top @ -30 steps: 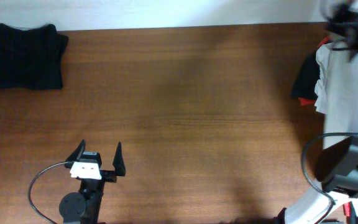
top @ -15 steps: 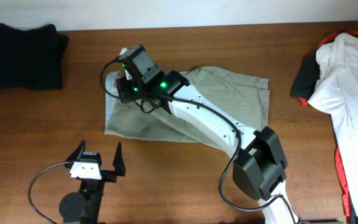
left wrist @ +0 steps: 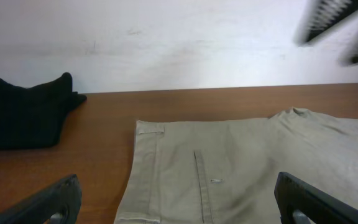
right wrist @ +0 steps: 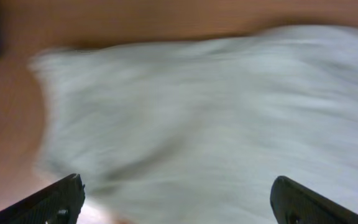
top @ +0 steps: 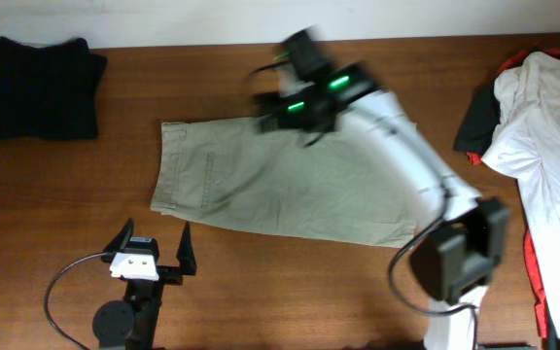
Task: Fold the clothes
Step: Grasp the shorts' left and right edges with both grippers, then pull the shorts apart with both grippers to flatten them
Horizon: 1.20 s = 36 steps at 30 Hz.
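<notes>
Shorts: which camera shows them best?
Overhead: the shorts lie flat, nearly whole, only the right arm crossing the top edge. Left wrist shows the waistband end sharply; right wrist shows only blurred pale fabric.

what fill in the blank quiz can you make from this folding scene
The spread-out shorts are khaki; the folded garment in the far left corner is ____.
The left end effector stands ____, holding nothing.
The white garment lies at the table's ____ edge.
Missing words: black; open; right.
</notes>
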Motion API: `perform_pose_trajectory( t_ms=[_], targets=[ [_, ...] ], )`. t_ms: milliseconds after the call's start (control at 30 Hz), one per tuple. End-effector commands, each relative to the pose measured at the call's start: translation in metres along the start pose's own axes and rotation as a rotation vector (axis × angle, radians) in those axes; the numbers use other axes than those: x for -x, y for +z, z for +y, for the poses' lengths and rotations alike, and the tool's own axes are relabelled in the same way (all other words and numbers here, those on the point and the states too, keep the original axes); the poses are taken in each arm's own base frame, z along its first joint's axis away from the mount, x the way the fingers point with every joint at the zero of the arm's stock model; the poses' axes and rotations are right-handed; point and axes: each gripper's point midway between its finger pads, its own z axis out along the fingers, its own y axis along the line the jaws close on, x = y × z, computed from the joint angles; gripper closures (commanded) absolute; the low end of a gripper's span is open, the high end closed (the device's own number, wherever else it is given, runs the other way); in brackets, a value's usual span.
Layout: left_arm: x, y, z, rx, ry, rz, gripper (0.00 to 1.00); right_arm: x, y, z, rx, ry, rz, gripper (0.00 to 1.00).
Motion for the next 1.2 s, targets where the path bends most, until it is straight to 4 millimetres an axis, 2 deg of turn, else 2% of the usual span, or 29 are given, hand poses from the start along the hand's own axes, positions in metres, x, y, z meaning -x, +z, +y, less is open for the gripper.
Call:
perform_pose_trajectory(
  t_ms=[0, 33, 100, 133, 167, 233, 300, 333, 367, 400, 433, 467, 500, 533, 567, 600, 633, 667, 700, 733, 767, 833, 867, 933, 967, 1033, 1100, 1167],
  targets=[
    [-0.003, 0.000, -0.001, -0.005, 0.011, 0.003, 0.01, -0.009, -0.033, -0.111, -0.189, 0.206, 0.089, 0.01],
    [-0.003, 0.000, -0.001, -0.005, 0.012, 0.003, 0.01, -0.023, -0.036, -0.140, -0.230, 0.275, 0.155, 0.01],
    [-0.003, 0.000, 0.000, 0.000, 0.011, 0.003, 0.01, -0.037, -0.040, -0.169, -0.265, 0.349, 0.212, 0.01],
    [-0.002, 0.000, -0.005, -0.028, 0.010, 0.002, 0.01, -0.040, -0.041, -0.173, -0.271, 0.364, 0.222, 0.01],
    [0.008, 0.000, -0.013, -0.076, 0.004, -0.040, 0.01, -0.042, -0.043, -0.173, -0.274, 0.374, 0.227, 0.01],
    [0.053, -0.014, -0.050, -0.289, 0.049, -0.221, 0.01, -0.047, -0.051, -0.171, -0.280, 0.396, 0.234, 0.01],
    [0.077, -0.017, -0.060, -0.350, -0.019, -0.162, 0.01, -0.050, -0.066, -0.167, -0.283, 0.400, 0.222, 0.01],
    [0.089, -0.012, -0.059, -0.347, -0.007, -0.125, 0.01, -0.049, -0.073, -0.167, -0.289, 0.396, 0.203, 0.01],
    [0.112, 0.005, -0.056, -0.342, 0.012, -0.019, 0.01, -0.049, -0.085, -0.167, -0.304, 0.389, 0.179, 0.01],
    [0.122, 0.022, -0.054, -0.344, 0.014, 0.094, 0.01, -0.052, -0.091, -0.168, -0.319, 0.387, 0.175, 0.01],
    [0.132, 0.053, -0.049, -0.353, 0.003, 0.291, 0.01, -0.056, -0.096, -0.169, -0.333, 0.375, 0.188, 0.01],
    [0.134, 0.075, -0.048, -0.368, -0.042, 0.408, 0.01, -0.059, -0.095, -0.167, -0.317, 0.340, 0.207, 0.01],
    [0.122, 0.094, -0.043, -0.360, -0.090, 0.554, 0.01, -0.065, -0.090, -0.168, -0.315, 0.323, 0.235, 0.00],
    [0.114, 0.111, -0.041, -0.361, -0.108, 0.608, 0.01, -0.068, -0.086, -0.170, -0.318, 0.323, 0.250, 0.11],
    [0.096, 0.135, -0.037, -0.361, -0.129, 0.668, 0.01, -0.072, -0.078, -0.173, -0.320, 0.326, 0.264, 0.23],
    [0.062, 0.157, -0.035, -0.371, -0.164, 0.754, 0.01, -0.077, -0.061, -0.175, -0.302, 0.330, 0.274, 0.57],
    [0.027, 0.169, -0.033, -0.371, -0.194, 0.838, 0.40, -0.081, -0.051, -0.176, -0.290, 0.333, 0.283, 0.76],
    [-0.008, 0.176, -0.032, -0.367, -0.230, 0.923, 0.86, -0.090, -0.034, -0.176, -0.261, 0.342, 0.302, 0.87],
    [-0.038, 0.180, -0.031, -0.365, -0.255, 0.994, 0.81, -0.094, -0.024, -0.175, -0.235, 0.346, 0.308, 0.87],
    [-0.049, 0.181, -0.030, -0.362, -0.262, 1.017, 0.85, -0.097, -0.015, -0.176, -0.220, 0.348, 0.306, 0.87],
    [-0.075, 0.183, -0.022, -0.286, -0.308, 1.089, 0.99, -0.103, 0.001, -0.178, -0.201, 0.351, 0.303, 0.87],
    [-0.110, 0.177, -0.017, -0.232, -0.343, 1.191, 0.99, -0.117, 0.028, -0.183, -0.171, 0.353, 0.298, 0.91],
    [-0.116, 0.173, -0.017, -0.226, -0.348, 1.215, 0.99, -0.121, 0.033, -0.185, -0.172, 0.353, 0.299, 0.91],
    [-0.144, 0.153, 0.011, 0.001, -0.330, 1.348, 0.99, -0.138, 0.050, -0.199, -0.196, 0.375, 0.298, 0.89],
    [-0.154, 0.149, 0.020, 0.055, -0.306, 1.380, 0.99, -0.142, 0.054, -0.209, -0.220, 0.407, 0.285, 0.89],
    [-0.176, 0.144, 0.018, 0.056, -0.317, 1.435, 0.99, -0.147, 0.056, -0.223, -0.247, 0.439, 0.299, 0.88],
    [-0.190, 0.139, 0.021, 0.093, -0.340, 1.474, 0.99, -0.149, 0.061, -0.231, -0.267, 0.442, 0.305, 0.87],
    [-0.202, 0.121, 0.045, 0.323, -0.366, 1.534, 0.99, -0.148, 0.072, -0.237, -0.275, 0.428, 0.300, 0.88]
  ],
)
